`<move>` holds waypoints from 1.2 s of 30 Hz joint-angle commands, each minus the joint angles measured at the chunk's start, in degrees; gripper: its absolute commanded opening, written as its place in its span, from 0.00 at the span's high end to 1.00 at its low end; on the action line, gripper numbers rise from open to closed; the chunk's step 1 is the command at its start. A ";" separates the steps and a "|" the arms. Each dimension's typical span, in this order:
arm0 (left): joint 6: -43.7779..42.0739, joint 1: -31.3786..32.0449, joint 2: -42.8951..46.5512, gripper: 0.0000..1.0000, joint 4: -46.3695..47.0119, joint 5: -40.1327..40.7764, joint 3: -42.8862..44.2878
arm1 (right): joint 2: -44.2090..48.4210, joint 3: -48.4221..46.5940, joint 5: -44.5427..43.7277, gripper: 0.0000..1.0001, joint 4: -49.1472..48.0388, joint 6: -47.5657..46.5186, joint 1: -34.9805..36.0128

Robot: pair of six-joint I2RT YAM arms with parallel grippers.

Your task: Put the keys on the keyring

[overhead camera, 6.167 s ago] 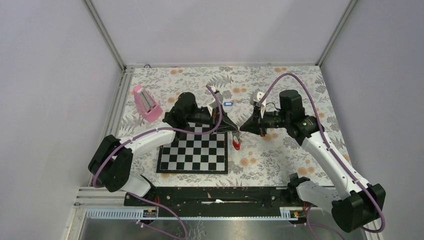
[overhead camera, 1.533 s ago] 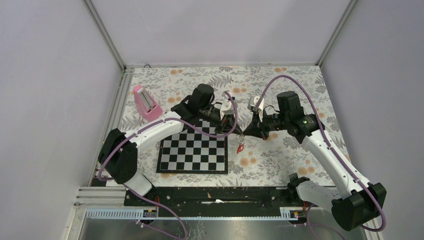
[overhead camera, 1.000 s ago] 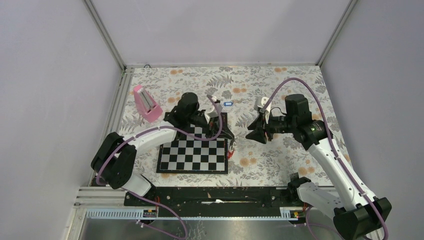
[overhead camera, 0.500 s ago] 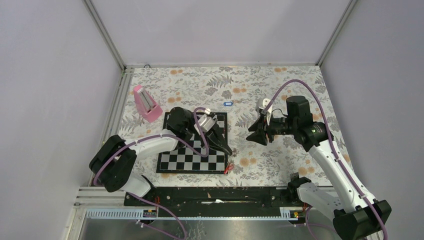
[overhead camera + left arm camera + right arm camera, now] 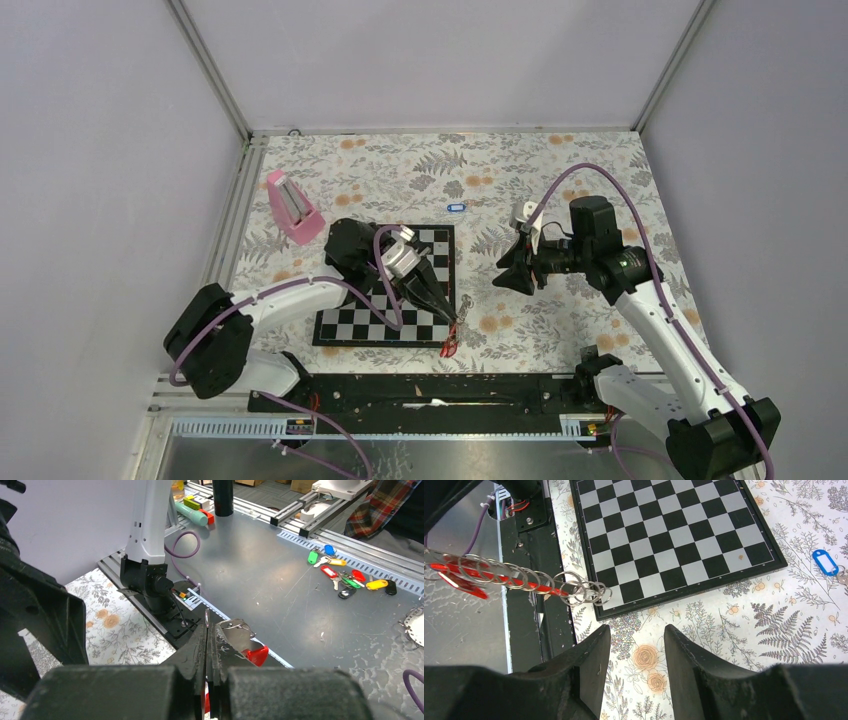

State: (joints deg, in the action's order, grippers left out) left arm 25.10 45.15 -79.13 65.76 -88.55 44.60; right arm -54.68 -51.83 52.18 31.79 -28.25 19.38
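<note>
My left gripper [image 5: 452,318] is shut on the thin ring of the keyring [image 5: 449,345] and holds it over the chessboard's near right corner. In the left wrist view the ring [image 5: 207,617] sticks up edge-on between the closed fingers [image 5: 197,647]. A silver key with a red tag [image 5: 256,655] hangs beside them. The right wrist view shows the keyring [image 5: 569,590] as a blurred streak of rings and red. The blue-tagged key [image 5: 456,208] [image 5: 825,561] lies on the cloth beyond the board. My right gripper [image 5: 500,278] [image 5: 634,632] is open and empty, to the board's right.
The chessboard [image 5: 370,325] [image 5: 674,530] lies at centre left. A pink wedge-shaped block [image 5: 292,207] stands at the far left. The black base rail [image 5: 430,390] runs along the near edge. Several loose coloured key tags [image 5: 350,577] lie on the grey bench outside the cell.
My left gripper has carried the keyring from the board's far right corner down to its near right corner, toward the base rail. The right arm has barely moved and its gripper has opened.
</note>
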 commanded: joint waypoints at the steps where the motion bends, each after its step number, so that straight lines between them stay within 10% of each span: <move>1: 0.34 0.65 2.22 1.00 0.79 -7.16 -0.21 | 0.37 -0.43 1.20 0.49 -1.63 0.12 -0.28; 36: 19.40 8.01 4.87 1.00 10.87 -5.43 2.55 | -0.48 -0.27 1.01 0.48 -1.18 0.22 -0.25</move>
State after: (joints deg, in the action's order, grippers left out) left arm 44.07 53.04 -75.35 72.27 -89.32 44.64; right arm -55.07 -51.44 51.96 31.35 -28.21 19.38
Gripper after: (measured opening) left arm 0.010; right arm 0.523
